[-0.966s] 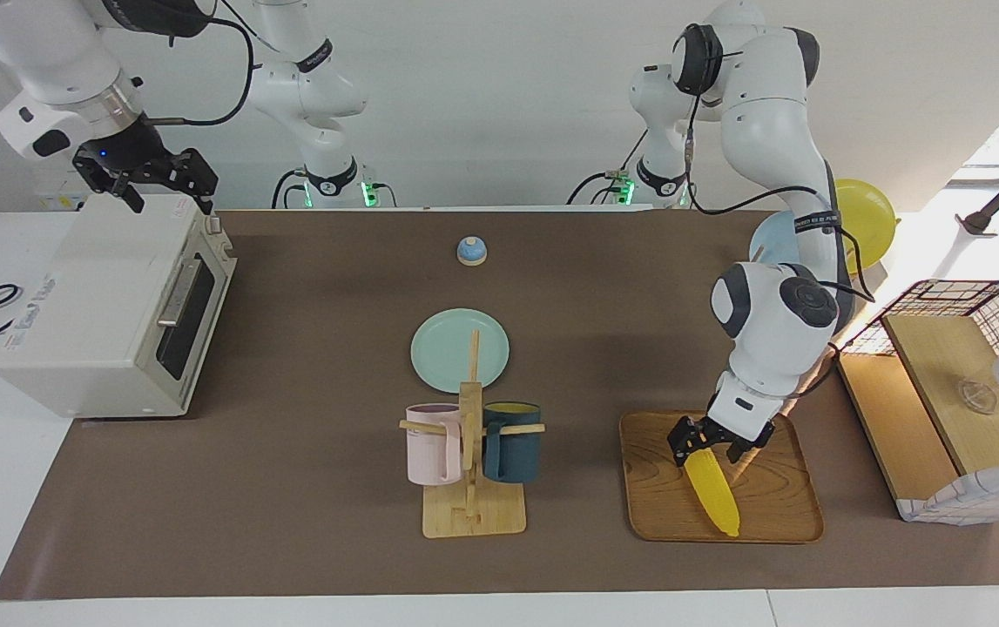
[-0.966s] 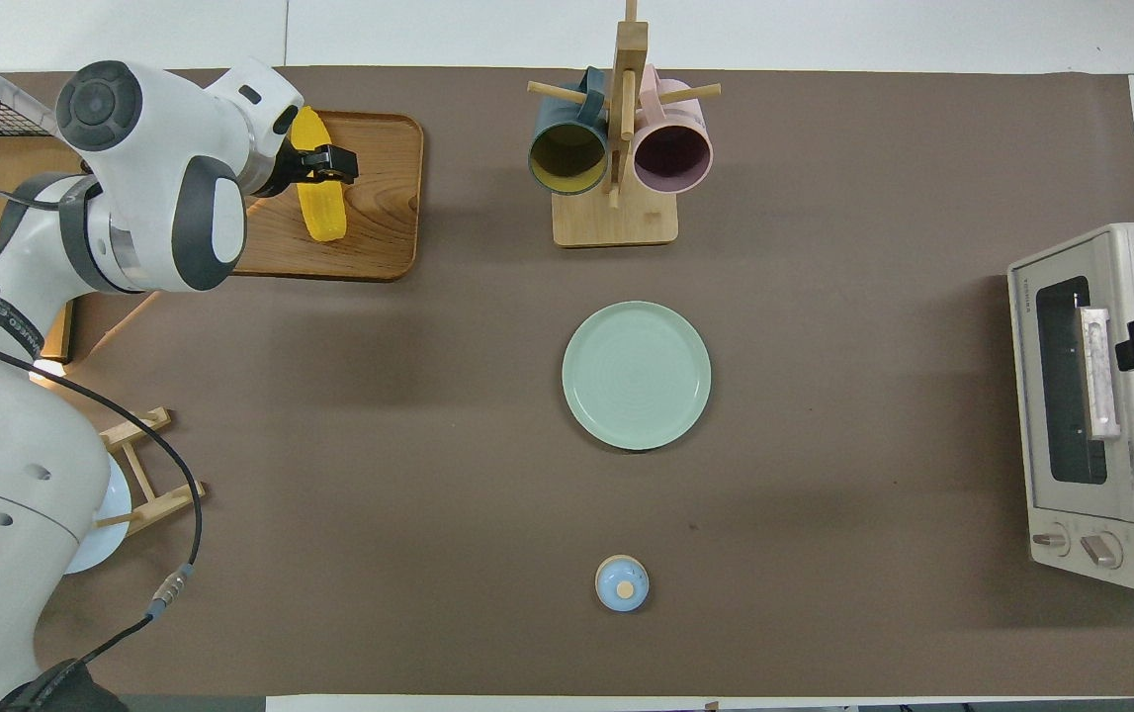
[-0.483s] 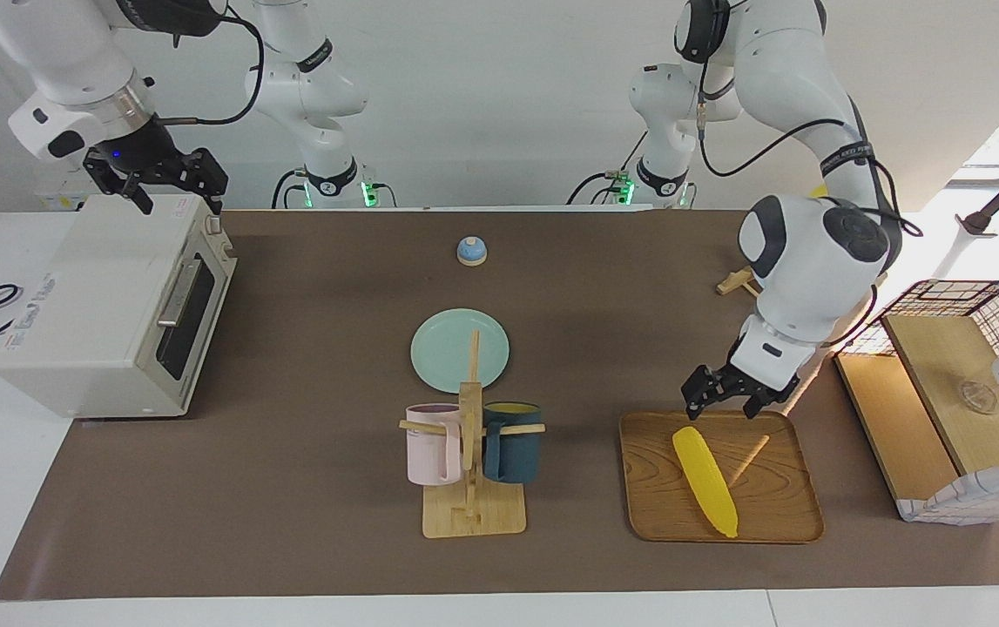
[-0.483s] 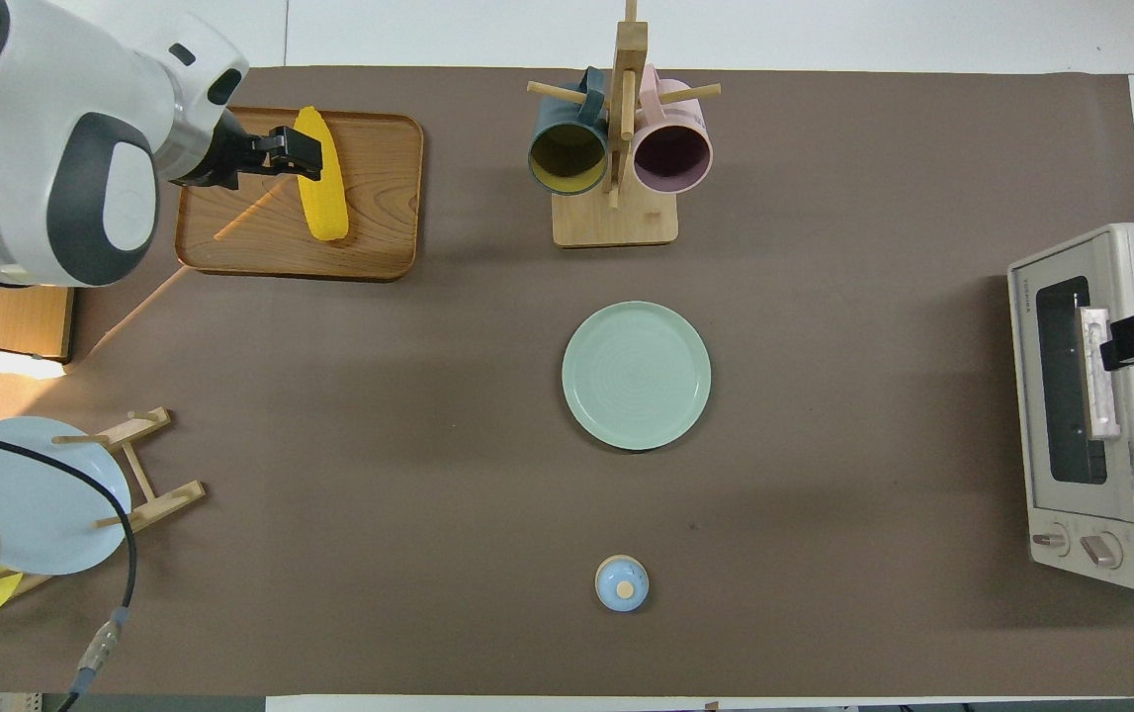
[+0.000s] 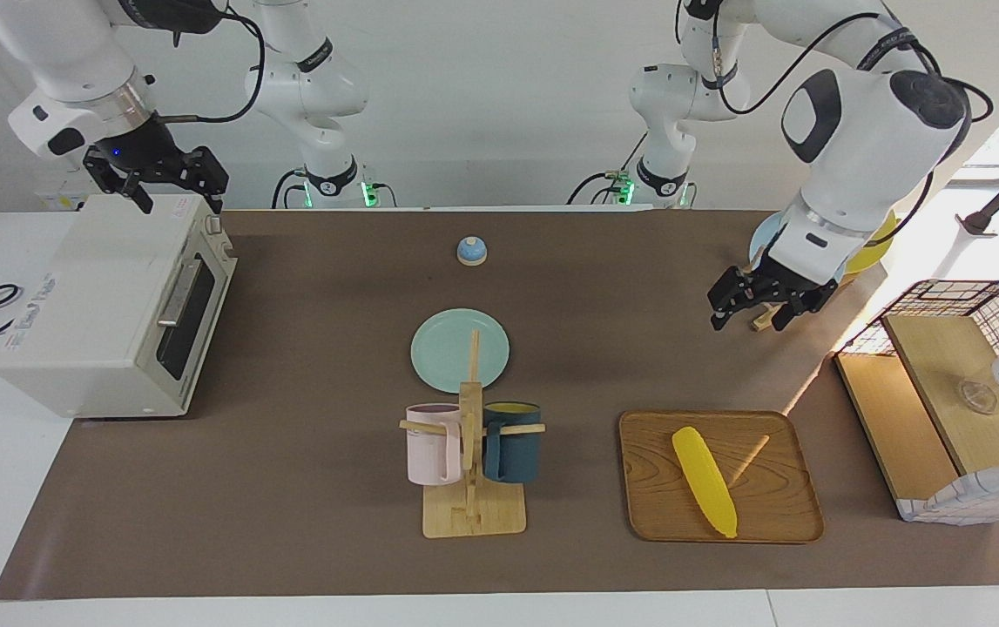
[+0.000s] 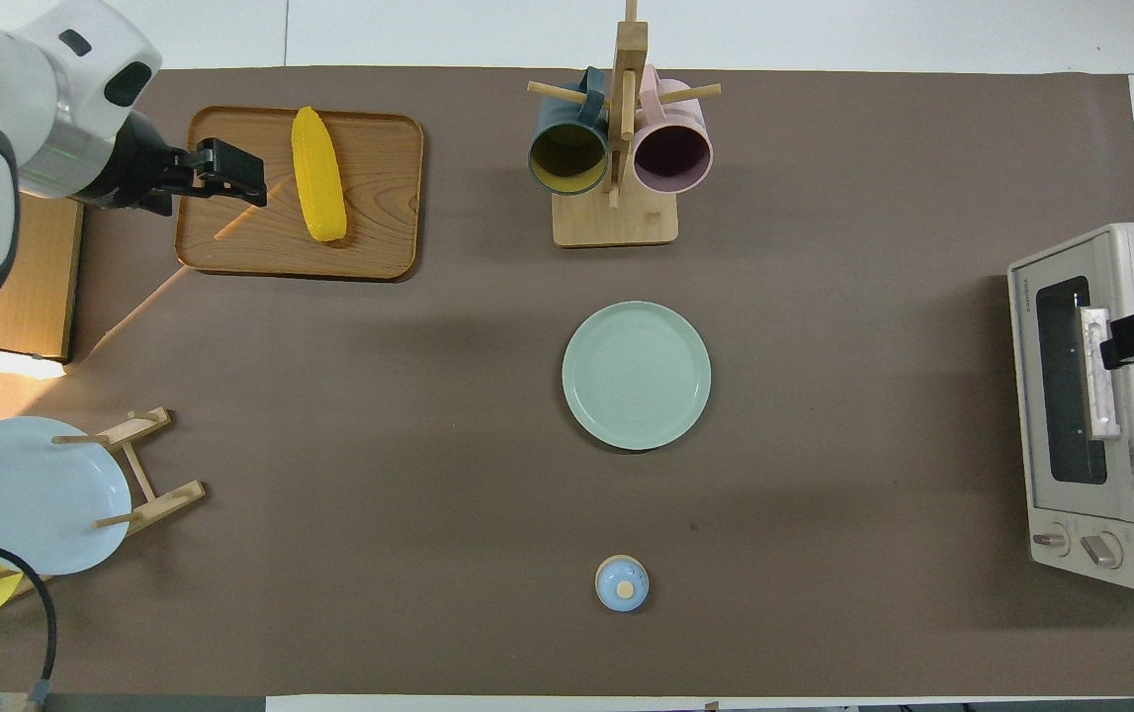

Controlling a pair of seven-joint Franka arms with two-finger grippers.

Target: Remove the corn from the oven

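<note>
Facing view: I am lifting my left gripper (image 5: pixel 760 305), jaws apart and empty, away from the corn (image 5: pixel 705 479), which a second ago sat between them and is now lying free on the wooden tray (image 5: pixel 778 514). My right gripper (image 5: pixel 164 178), open, is waiting over the oven (image 5: pixel 107 305). Overhead view: the corn (image 6: pixel 317 187) is resting well apart from the oven (image 6: pixel 1110 415), door shut; I am judging the removal done.
</note>
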